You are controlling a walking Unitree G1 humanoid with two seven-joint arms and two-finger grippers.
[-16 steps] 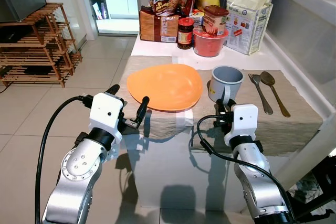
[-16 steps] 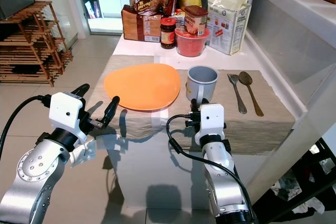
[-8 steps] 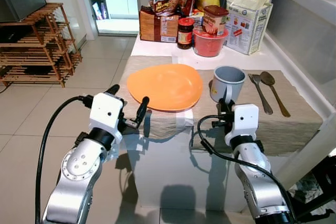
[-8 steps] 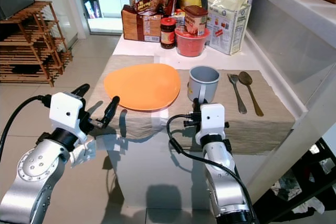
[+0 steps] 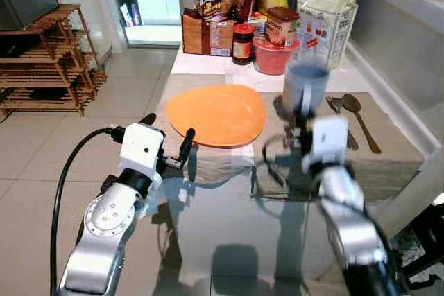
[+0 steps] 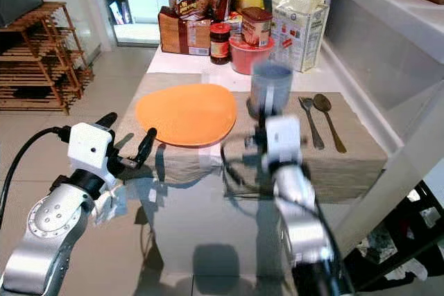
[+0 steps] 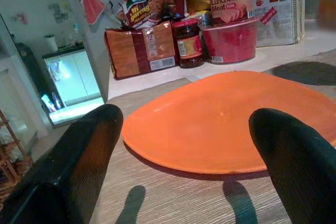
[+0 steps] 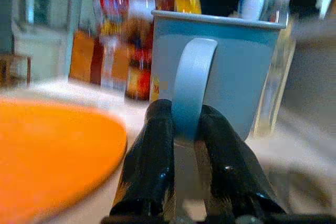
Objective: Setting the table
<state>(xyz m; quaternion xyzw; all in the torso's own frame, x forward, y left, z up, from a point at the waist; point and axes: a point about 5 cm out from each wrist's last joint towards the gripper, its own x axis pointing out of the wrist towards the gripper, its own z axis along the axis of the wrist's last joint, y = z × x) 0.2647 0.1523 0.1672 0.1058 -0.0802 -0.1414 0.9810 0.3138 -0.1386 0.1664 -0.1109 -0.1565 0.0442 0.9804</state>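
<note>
Your right end effector [image 8: 184, 145] is clamped on the handle of the blue-grey mug [image 6: 269, 89], which looks lifted off the placemat [image 6: 347, 164], between the orange plate [image 6: 184, 114] and the fork [image 6: 307, 121] and spoon [image 6: 328, 119]. Holding by the handle keeps it upright. Your left end effector [image 5: 166, 140] hovers spread apart at the bench's near edge, facing the plate.

We see the plate [image 5: 217, 114] on the mat [image 5: 388, 161], with the mug [image 5: 304, 86] to its right and the fork [image 6: 309, 121] and spoon [image 6: 329, 121] further right. Groceries [image 5: 239, 1] stand behind, at the far edge.
</note>
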